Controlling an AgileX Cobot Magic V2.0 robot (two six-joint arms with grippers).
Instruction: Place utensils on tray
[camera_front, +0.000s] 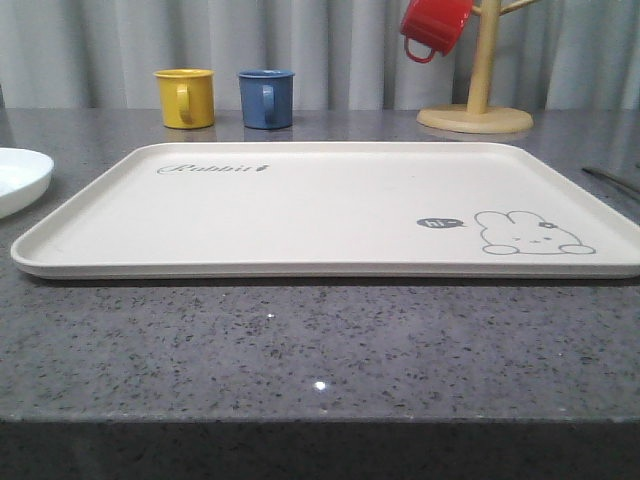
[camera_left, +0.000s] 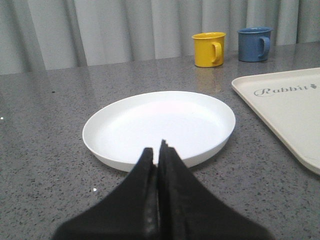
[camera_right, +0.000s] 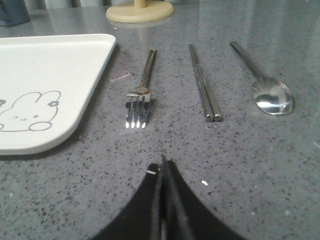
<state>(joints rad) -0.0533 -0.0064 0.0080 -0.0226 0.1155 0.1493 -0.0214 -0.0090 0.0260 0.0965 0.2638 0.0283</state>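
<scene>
On the grey speckled counter, we see the fork, the chopsticks and the spoon lying side by side, just beside the cream tray at its rabbit-drawing corner. All three run roughly parallel: the fork's tines, the chopsticks' blunt ends and the spoon's oval bowl face the right gripper, while their handles reach away toward the wooden mug-stand base. The fork lies nearest the tray, the chopsticks between, the spoon farthest out.

The right gripper hangs over bare counter short of the fork's tines, its black fingers pressed together and holding nothing. We find the left gripper likewise clenched and empty, its tips at the near rim of the round white plate; whether they touch it we cannot tell. The plate sits on the counter just beside the tray's "Rabbit" script corner.

The steel pieces gleam; the tray carries nothing. A yellow mug and a blue mug stand behind it, and a red mug hangs on the stand.
</scene>
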